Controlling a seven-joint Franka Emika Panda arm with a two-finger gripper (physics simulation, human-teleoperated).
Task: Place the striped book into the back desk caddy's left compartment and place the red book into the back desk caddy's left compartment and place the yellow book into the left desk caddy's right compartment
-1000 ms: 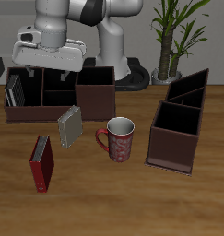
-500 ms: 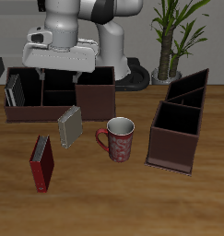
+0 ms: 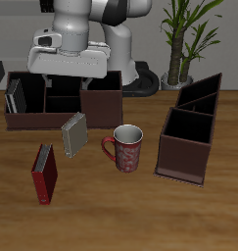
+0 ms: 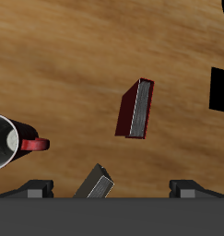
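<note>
Two desk caddies stand on the wooden table (image 3: 111, 211) in the exterior view: the back desk caddy (image 3: 64, 100) along the upper left of the frame, and the left desk caddy (image 3: 192, 127) at the right of the frame, both dark brown with dividers. Three books can be counted here: the striped book (image 3: 14, 95) standing upright inside the end compartment of the back desk caddy at the far left of the frame, the red book (image 3: 45, 174) standing on the wood at lower left, and a grey-covered book (image 3: 74, 134) leaning just in front of the back caddy, whose colour I cannot confirm as yellow. One red patterned mug (image 3: 124, 147) sits near the centre, and one potted plant (image 3: 181, 39) rises at upper right. The white arm reaches forward and down over the back caddy, its wrist block level, with the gripper (image 3: 64, 76) hanging above the caddy's middle; whether the jaws are apart or together cannot be told here. In the wrist view one red book (image 4: 135, 108) lies on the wood, the grey-covered book (image 4: 95, 182) and the mug (image 4: 10, 142) are each partly cut off, and the two fingertips (image 4: 36, 189) sit far apart with nothing between them, so the claw is spread wide.
</note>
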